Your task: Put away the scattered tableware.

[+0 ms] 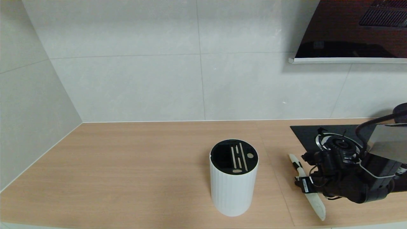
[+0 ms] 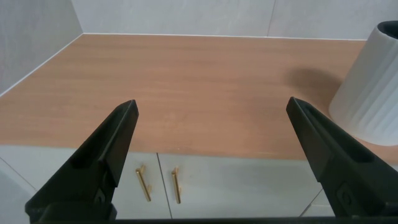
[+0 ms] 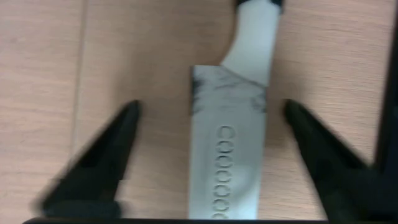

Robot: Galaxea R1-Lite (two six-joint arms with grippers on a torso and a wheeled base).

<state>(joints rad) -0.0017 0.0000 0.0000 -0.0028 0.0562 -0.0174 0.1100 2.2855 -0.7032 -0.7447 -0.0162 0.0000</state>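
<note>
R fingers (image 3: 99,162) spread astride knife (image 3: 230,155), wrist down

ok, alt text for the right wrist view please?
A white knife lies flat on the wooden counter, its blade marbled grey near the handle and marked with a row of oval dimples. The right gripper hangs over it, open, one dark finger on each side of the blade and neither touching it.
</note>
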